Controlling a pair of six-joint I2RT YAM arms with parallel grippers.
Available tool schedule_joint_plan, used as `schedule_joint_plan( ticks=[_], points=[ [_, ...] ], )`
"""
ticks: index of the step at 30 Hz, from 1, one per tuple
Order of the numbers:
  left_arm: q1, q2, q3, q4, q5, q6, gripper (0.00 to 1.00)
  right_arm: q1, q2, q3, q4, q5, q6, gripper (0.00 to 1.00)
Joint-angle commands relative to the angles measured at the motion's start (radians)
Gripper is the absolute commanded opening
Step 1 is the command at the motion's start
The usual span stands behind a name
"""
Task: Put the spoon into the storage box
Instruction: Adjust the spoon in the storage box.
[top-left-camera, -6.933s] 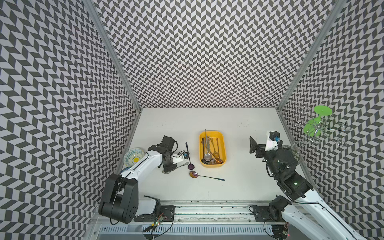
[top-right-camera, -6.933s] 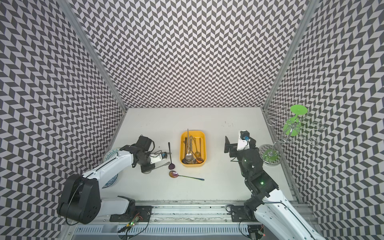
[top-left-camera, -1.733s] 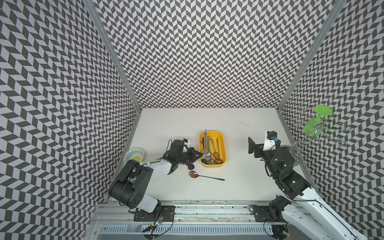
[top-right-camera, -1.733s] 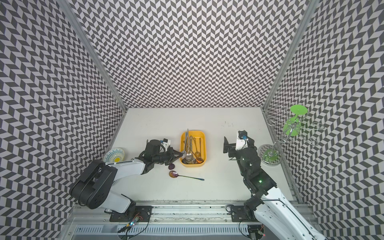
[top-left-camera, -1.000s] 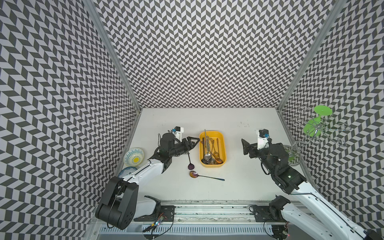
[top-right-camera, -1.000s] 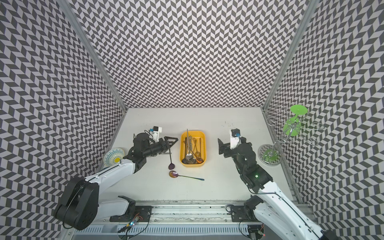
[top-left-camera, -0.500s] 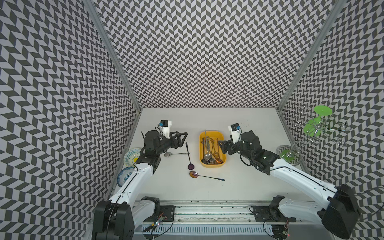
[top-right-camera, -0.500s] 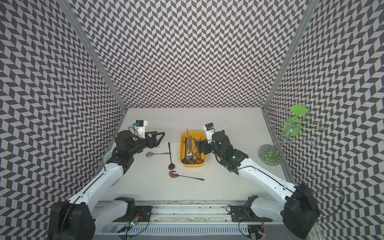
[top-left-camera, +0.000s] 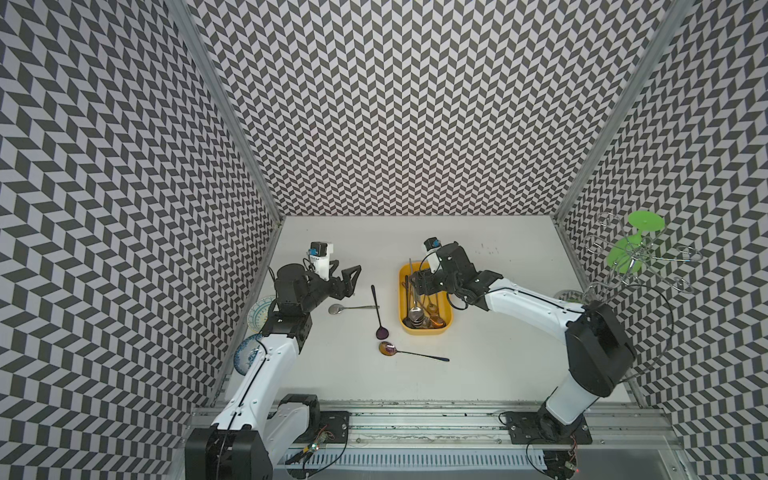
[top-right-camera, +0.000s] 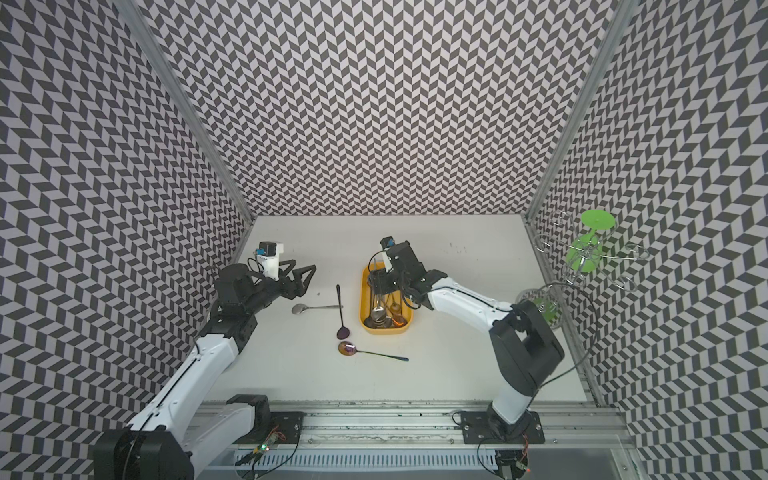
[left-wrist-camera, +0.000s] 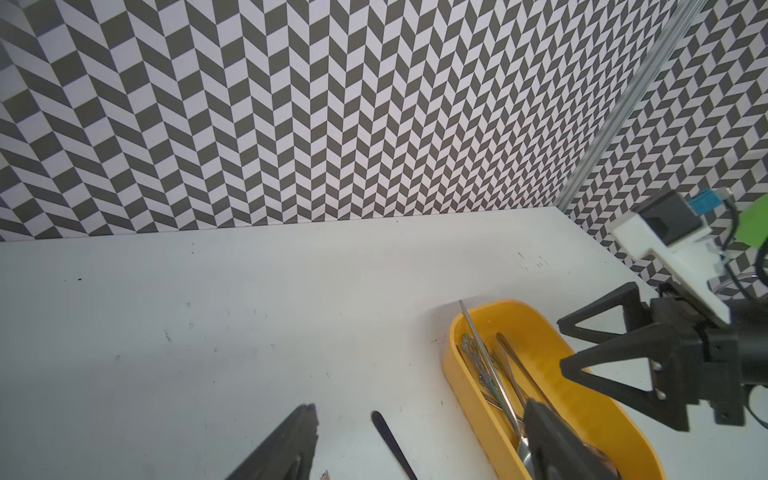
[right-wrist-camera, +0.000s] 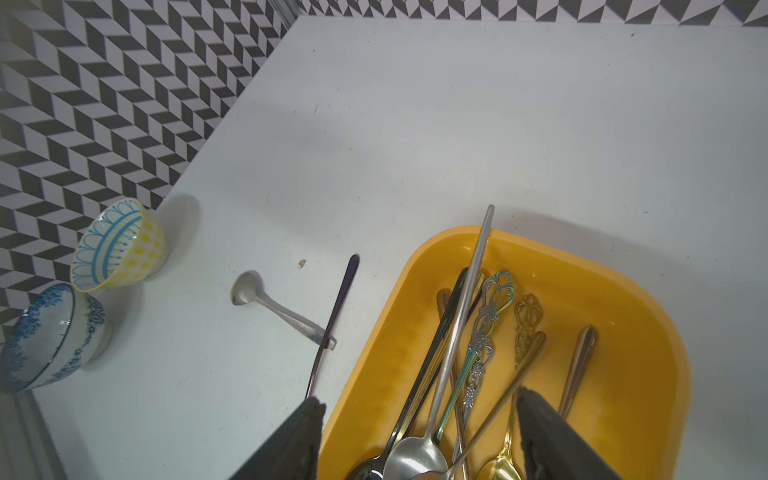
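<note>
1. The white table (top-left-camera: 498, 340) shows a job part done. Three spoons lie loose on it, two left of the box and one between box and rail, so I judge three placements are left.
2. The right arm (top-left-camera: 523, 303) stretches low across the table from its base. Its wrist is bent down over the far half of the box.
3. The left arm (top-left-camera: 266, 365) rises steeply from its base. Its forearm is level and points towards the box, above the table and clear of every spoon.
4. The yellow storage box (top-left-camera: 426, 331) sits mid-table with a pile of spoons (right-wrist-camera: 478, 353) already in it, one long handle jutting over its far rim.
5. The right gripper (left-wrist-camera: 560, 345) hangs over that pile with its jaws apart, clamped on nothing.
6. The left gripper (top-left-camera: 355, 280) is spread wide and empty.
7. The iridescent spoon (top-left-camera: 415, 354) lies nearest the rail, apart from the box.
8. The purple-bowled spoon (top-left-camera: 377, 309) lies just beside the box's left wall, parallel to it.
9. The silver spoon (top-left-camera: 355, 308) lies crosswise, its handle end meeting the purple spoon's handle, near the left gripper.
</note>
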Motion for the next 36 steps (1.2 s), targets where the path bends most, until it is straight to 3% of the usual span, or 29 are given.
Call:
schedule_joint_plan(
  ticks=[1,16,20,25,27,36],
  points=[
    [0.005,-0.026,0.002,-0.005,-0.011,0.026,0.82,0.004,0.063,0.061,-0.017,0.002,0.008,0.71],
    [0.002,-0.03,0.011,-0.018,-0.024,0.037,0.82,-0.007,0.327,0.296,-0.135,0.099,0.034,0.44],
    [-0.001,-0.028,0.023,-0.023,-0.04,0.035,0.83,-0.009,0.35,0.32,-0.138,0.113,0.046,0.34],
    [-0.003,-0.016,0.03,-0.034,-0.034,0.035,0.83,-0.01,0.361,0.338,-0.181,0.13,0.053,0.1],
    [-0.005,-0.019,0.025,-0.021,-0.037,0.034,0.82,-0.007,0.343,0.31,-0.167,0.12,0.062,0.06],
    [-0.003,-0.016,0.005,0.0,-0.022,0.029,0.83,-0.002,0.25,0.19,-0.142,0.094,0.114,0.02]
  ],
)
